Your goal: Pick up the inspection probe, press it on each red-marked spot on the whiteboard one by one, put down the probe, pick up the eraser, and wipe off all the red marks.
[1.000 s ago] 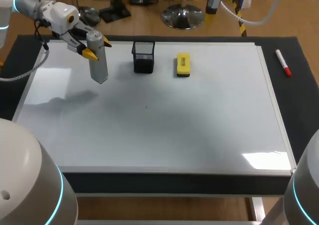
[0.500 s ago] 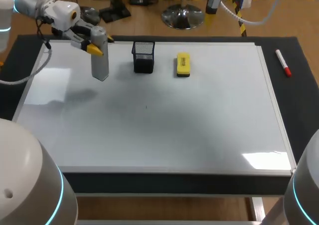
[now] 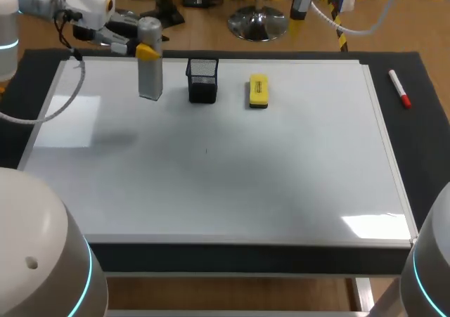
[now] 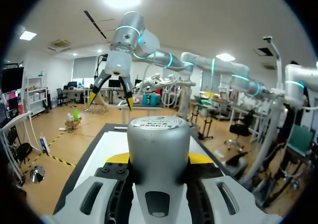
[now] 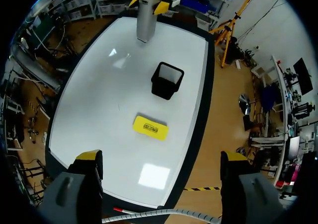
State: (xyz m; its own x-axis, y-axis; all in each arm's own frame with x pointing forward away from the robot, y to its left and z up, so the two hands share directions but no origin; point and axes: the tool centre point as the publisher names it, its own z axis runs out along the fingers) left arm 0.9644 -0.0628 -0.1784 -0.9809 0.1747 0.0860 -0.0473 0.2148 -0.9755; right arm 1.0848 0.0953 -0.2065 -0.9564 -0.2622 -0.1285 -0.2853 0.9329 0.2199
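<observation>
- While the left jaws are clamping the inspection probe (image 3: 150,74) near the far left corner of the whiteboard (image 3: 211,183), the probe is hanging upright and clear of the surface. Its soft shadow is lying apart from it on the board.
- The probe is showing as a smooth, matte grey metal cylinder with a flat round cap. Yellow fingertips (image 3: 146,50) are pressing on its upper part.
- The left wrist view is adding what the head view is not giving. It shows the cap close up with a round label, and a yellow tip peeking out on each side of the barrel, so the jaws are closed on the probe from two sides.
- The whiteboard is lying as a glossy white rectangle in a thin pale frame, throwing back the ceiling lights, on the dark matte desk (image 3: 422,155).
- Just right of the probe, a black wire-mesh cup (image 3: 202,80) with a square open mouth is standing upright on the board. The right wrist view is looking down into that mouth.
- Further right, apart from the cup, the yellow eraser (image 3: 258,91) is lying flat on the board, blocky and rectangular, with a dark label on top.
- A red-capped marker (image 3: 399,88) is lying on the desk past the board's right edge.
- The right jaws are appearing in the right wrist view. Their yellow-tipped fingers (image 5: 89,157) are standing wide apart, holding and touching nothing, with the eraser ahead of them.
</observation>
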